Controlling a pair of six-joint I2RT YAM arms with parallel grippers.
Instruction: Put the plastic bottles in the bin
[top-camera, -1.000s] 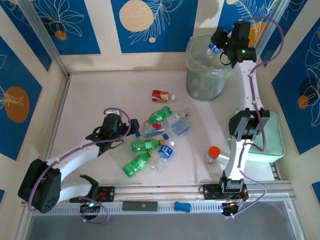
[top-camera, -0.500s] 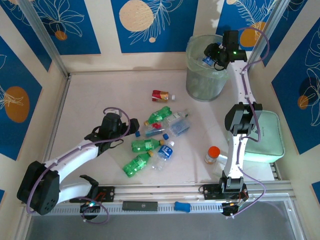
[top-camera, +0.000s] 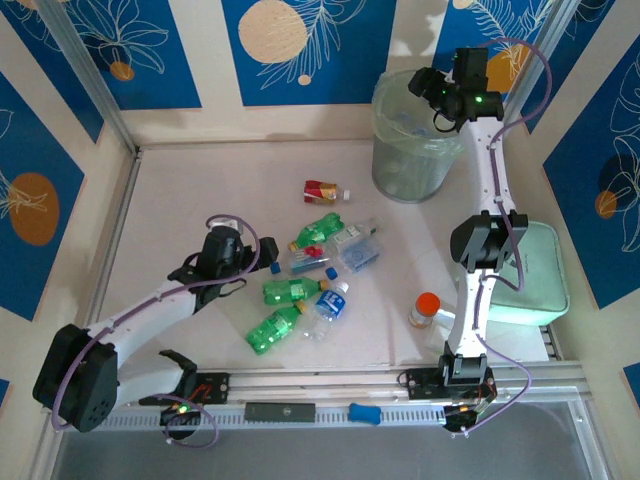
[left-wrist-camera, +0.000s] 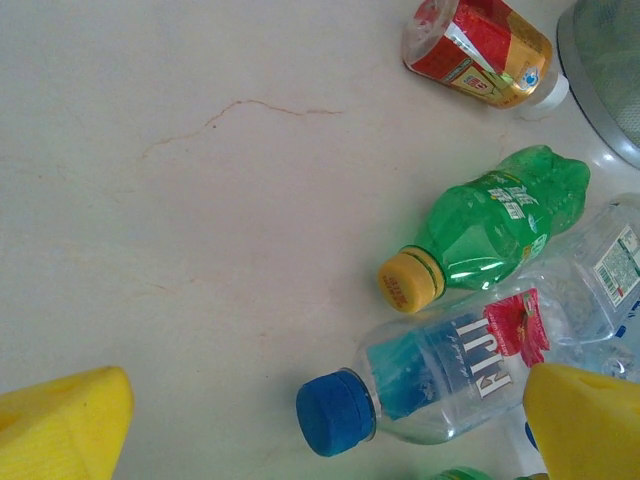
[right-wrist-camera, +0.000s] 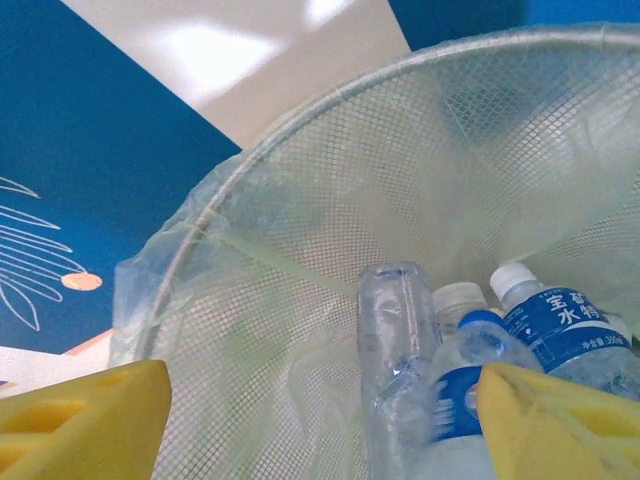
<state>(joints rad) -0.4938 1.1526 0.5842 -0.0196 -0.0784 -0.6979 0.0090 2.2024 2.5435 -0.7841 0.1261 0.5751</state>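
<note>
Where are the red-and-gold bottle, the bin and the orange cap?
red-and-gold bottle (left-wrist-camera: 478, 48), left wrist view, its label.
bin (top-camera: 396, 172), top external view, outer wall.
orange cap (top-camera: 428, 302), top external view, cap's top.

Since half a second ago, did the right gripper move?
Yes. The right gripper shifted from over the middle of the bin toward its far rim.

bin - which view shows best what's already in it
Right wrist: it looks down into the bin, with several bottles piled inside. Top external shows the whole bin, small, its contents hazy. Left wrist catches just a sliver of its wall.
</note>
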